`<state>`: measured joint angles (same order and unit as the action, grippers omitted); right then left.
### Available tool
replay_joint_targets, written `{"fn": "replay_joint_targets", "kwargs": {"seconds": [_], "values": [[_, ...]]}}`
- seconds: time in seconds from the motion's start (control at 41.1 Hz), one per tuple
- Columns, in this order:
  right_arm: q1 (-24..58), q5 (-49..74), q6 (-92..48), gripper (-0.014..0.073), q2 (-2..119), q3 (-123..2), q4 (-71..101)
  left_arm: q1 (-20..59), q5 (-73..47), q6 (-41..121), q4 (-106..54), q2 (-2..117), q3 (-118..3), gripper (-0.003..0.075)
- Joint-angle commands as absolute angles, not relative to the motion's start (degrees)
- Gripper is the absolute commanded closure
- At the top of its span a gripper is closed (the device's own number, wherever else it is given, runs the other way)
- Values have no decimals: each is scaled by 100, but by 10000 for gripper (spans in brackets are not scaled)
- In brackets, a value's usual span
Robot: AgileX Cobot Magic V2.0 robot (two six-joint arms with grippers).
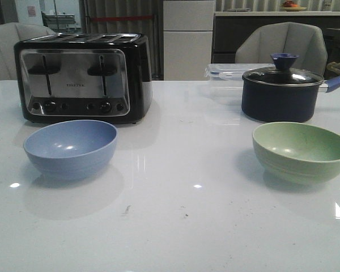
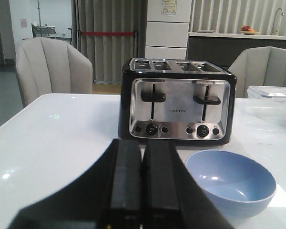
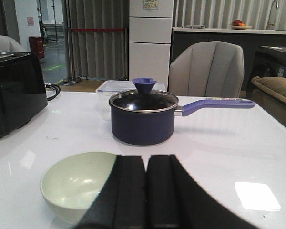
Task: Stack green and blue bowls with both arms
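The blue bowl [image 1: 71, 148] sits upright on the white table at the left, in front of the toaster. The green bowl [image 1: 301, 151] sits upright at the right, in front of the navy pot. Neither arm shows in the front view. In the left wrist view my left gripper [image 2: 143, 145] is shut and empty, with the blue bowl [image 2: 230, 182] beside it and apart from it. In the right wrist view my right gripper [image 3: 146, 160] is shut and empty; it hides part of the green bowl [image 3: 74, 183].
A black and silver toaster [image 1: 82, 76] stands behind the blue bowl. A dark navy lidded pot [image 1: 282, 90] with a blue handle stands behind the green bowl, with a clear plastic box [image 1: 229, 71] behind it. Grey chairs stand beyond the table's far edge.
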<state>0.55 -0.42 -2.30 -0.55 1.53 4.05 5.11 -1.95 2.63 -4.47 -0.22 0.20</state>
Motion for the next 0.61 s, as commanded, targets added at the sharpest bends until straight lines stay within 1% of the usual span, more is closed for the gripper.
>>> {"fn": "replay_joint_targets", "kwargs": {"seconds": [0.0, 0.583], "values": [[34, -573, -238, 537, -170, 143, 369, 552, 338, 259, -483, -141, 49, 624], [34, -611, -238, 537, -170, 143, 369, 552, 338, 259, -483, -141, 49, 624]]}}
